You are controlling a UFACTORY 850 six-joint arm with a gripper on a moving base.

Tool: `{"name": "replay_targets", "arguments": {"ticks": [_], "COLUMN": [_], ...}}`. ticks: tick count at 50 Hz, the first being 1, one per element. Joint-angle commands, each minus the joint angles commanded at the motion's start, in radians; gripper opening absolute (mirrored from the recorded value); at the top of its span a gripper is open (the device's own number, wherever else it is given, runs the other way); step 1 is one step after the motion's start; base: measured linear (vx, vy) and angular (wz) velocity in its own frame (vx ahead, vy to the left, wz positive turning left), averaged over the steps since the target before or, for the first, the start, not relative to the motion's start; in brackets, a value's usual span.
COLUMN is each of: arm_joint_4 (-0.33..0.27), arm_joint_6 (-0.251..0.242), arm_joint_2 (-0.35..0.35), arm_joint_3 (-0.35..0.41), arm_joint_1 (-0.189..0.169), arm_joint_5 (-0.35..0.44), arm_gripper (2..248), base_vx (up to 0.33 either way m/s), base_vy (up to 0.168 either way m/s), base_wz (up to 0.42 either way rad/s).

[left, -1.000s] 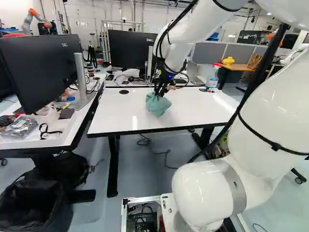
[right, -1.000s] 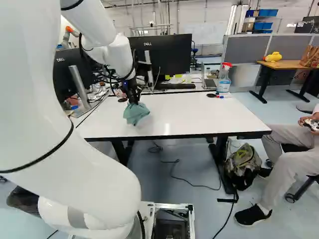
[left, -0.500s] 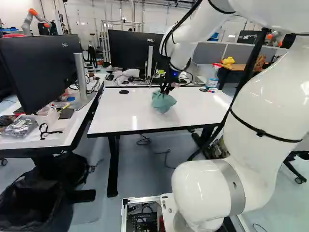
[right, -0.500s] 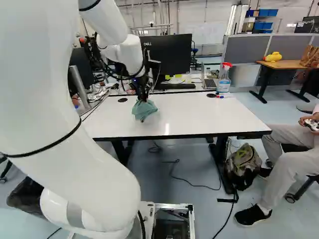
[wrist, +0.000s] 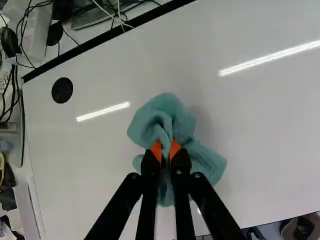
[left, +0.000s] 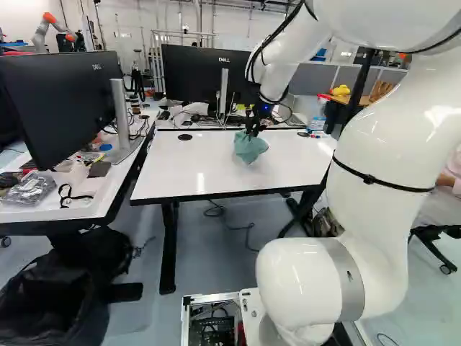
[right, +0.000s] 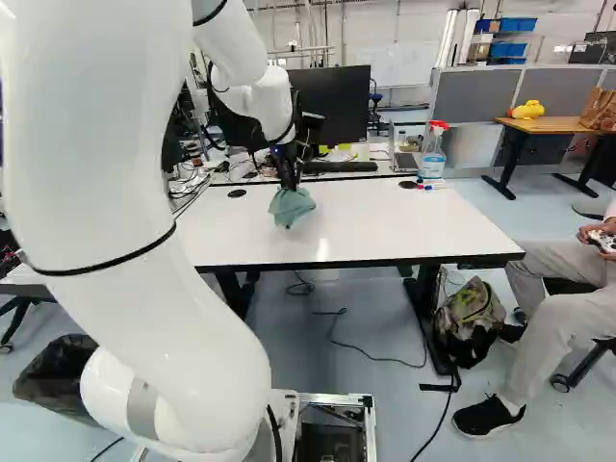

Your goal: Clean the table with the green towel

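Our hand (left: 251,132) is clamped on the green towel (left: 250,148), with an orange pad (wrist: 156,151) on each side of a bunched fold in the wrist view. The towel's loose folds spread out around the fingertips. It is over the white desk (right: 385,226), nearer the far edge than the near one; we can't tell whether it touches the top.

By the desk's far edge we have a spray bottle (right: 433,156) with a red trigger, standing upright, with marker pens (right: 422,186) just beside it. On the side desk (left: 79,209), at the left of the left base view, lies a clear plastic bag (left: 30,189), its dark contents too jumbled for us to name. Below, a black bag (left: 90,317) gapes open, too dark inside to read. A backpack (right: 470,316) sits on the floor by the white desk's leg, contents hidden. Our base's open case (left: 209,298) holds wires and electronics.
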Motion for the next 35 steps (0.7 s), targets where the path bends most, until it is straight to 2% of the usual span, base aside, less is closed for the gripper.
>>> {"name": "replay_targets", "arguments": {"ticks": [35], "arm_joint_4": [0.000], "arm_joint_6": [0.000], "arm_joint_2": [-0.150], "arm_joint_3": [-0.173], "arm_joint_1": [-0.073], "arm_joint_5": [0.000], "arm_gripper": [38], "base_vx": [0.000], "base_vy": [0.000], "base_wz": [0.000]}}
